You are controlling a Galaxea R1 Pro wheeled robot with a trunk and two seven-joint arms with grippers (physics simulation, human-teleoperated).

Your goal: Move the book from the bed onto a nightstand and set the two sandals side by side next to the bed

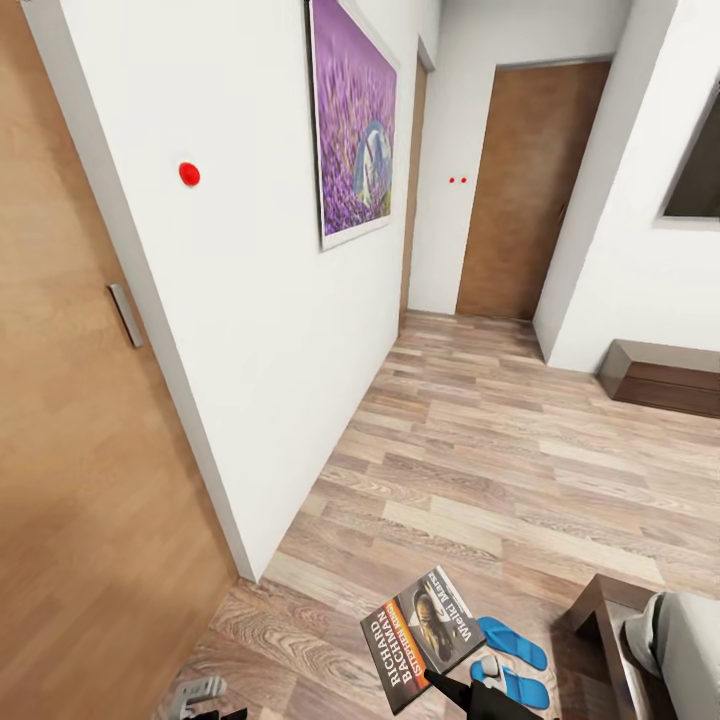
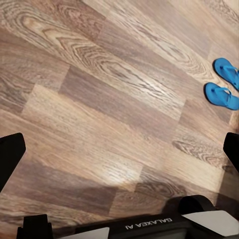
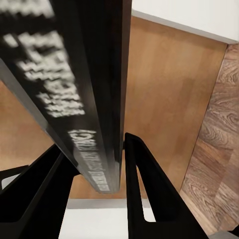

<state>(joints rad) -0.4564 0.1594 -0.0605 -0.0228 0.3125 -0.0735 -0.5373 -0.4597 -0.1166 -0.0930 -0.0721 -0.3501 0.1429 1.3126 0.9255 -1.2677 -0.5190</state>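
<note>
Clearly, the book (image 1: 422, 637) is off the bed and in the air, low in the head view above the wood-plank floor (image 1: 480, 450). Its dark cover faces up and reads "RICHARD BACHMAN" in white capitals along one edge, with an orange band of small lettering beside it that is too fine to read, a pale round picture in the middle, and slanted white words at the far end that look like "Welcl Marre" but stay unsure. The right gripper (image 3: 102, 172) holds it: in the right wrist view the two black fingers (image 3: 149, 199) stand on either side of the book's thin edge (image 3: 84, 74), pressed close against it, and blurred white lettering runs along the cover there.

Two blue sandals (image 1: 512, 660) lie on the floor just beside the book's lower corner in the head view, side by side and nearly parallel, close to the dark wooden corner of the bed (image 1: 600, 610), whose off-white mattress shows at the lower right edge. The same pair (image 2: 224, 84) shows in the left wrist view, resting on the planks.

The left gripper (image 2: 119, 149) points down at bare floor, its black fingertips at opposite edges of that picture, spread wide with nothing between them. A dark strip on the robot's body reads "GALAXEA AI" (image 2: 147, 225), seen upside down.

A purple lavender picture (image 1: 355, 120) hangs on the white wall (image 1: 260, 300).
</note>
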